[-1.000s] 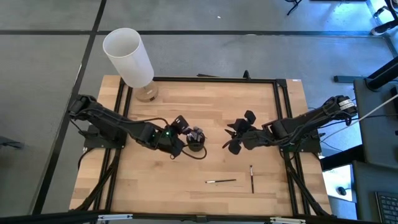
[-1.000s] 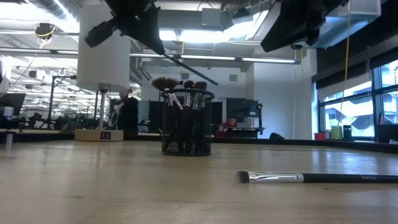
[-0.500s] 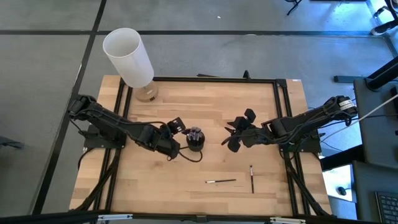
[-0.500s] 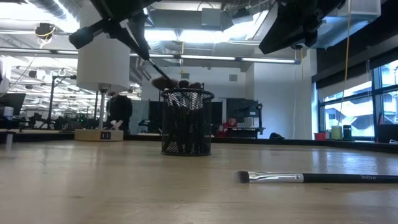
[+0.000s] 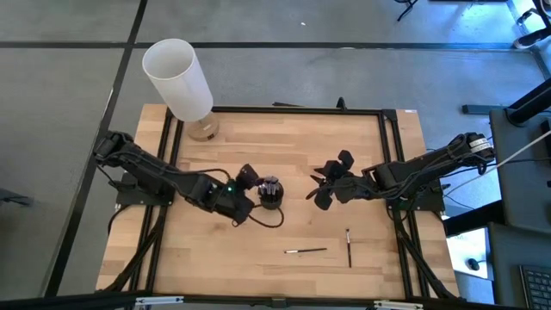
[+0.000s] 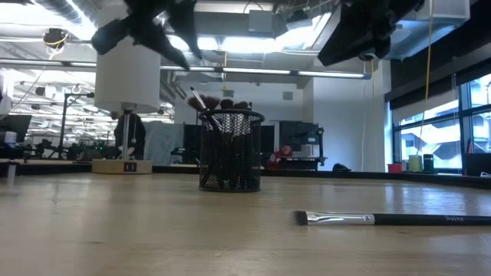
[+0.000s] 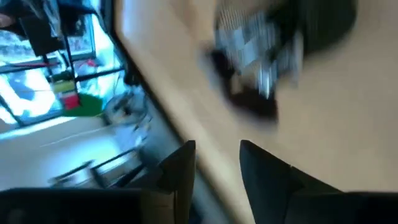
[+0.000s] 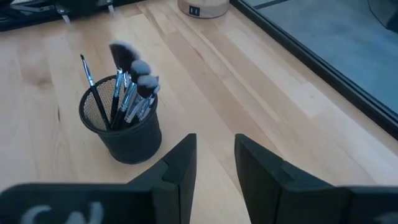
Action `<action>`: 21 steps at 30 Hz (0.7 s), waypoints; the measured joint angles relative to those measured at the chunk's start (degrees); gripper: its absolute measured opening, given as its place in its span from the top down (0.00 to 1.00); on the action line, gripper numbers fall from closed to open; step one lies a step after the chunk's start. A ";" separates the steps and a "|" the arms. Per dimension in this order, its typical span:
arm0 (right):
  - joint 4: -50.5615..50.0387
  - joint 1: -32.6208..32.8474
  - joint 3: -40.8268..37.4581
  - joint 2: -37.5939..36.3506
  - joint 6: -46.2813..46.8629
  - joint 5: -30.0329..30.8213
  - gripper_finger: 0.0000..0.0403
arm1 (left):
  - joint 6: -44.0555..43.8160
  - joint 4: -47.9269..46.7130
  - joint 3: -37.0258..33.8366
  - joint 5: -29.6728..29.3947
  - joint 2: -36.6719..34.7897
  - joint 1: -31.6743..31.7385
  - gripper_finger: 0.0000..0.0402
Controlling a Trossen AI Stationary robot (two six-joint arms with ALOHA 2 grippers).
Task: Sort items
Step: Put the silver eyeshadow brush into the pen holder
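A black mesh cup (image 5: 271, 193) stands mid-table with several makeup brushes (image 8: 127, 87) upright in it, bristles up; it also shows in the low view (image 6: 230, 151). Two more brushes lie flat near the front edge (image 5: 306, 251) (image 5: 349, 247); one of them lies close in the low view (image 6: 383, 219). My left gripper (image 5: 244, 178) hovers just left of the cup and above it, open and with nothing in it (image 7: 217, 168). My right gripper (image 5: 325, 187) hangs open to the right of the cup, facing it, nothing between its fingers (image 8: 214, 162).
A tall white cylinder (image 5: 178, 79) stands on a round wooden base (image 5: 204, 129) at the far left corner. A black frame (image 5: 284, 109) runs along the table's edges. Bare wood lies between the cup and the two loose brushes.
My left gripper held a brush slanted over the cup, tipped it down into the cup and let go. The brush now stands in the cup, leaning to its left side. The gripper is still right beside the cup.
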 joint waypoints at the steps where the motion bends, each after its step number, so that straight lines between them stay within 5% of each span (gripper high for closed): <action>1: 0.26 0.00 0.00 0.00 -0.14 -0.02 0.73 | -1.81 2.93 0.00 1.96 0.00 -0.40 0.69; 10: 0.64 0.00 0.00 0.00 0.10 -0.02 0.73 | -29.15 28.57 0.15 16.29 2.89 -6.10 0.70; 21: 0.82 0.20 0.00 0.00 1.80 -1.38 0.73 | -45.57 39.34 0.49 14.74 24.45 -11.46 0.73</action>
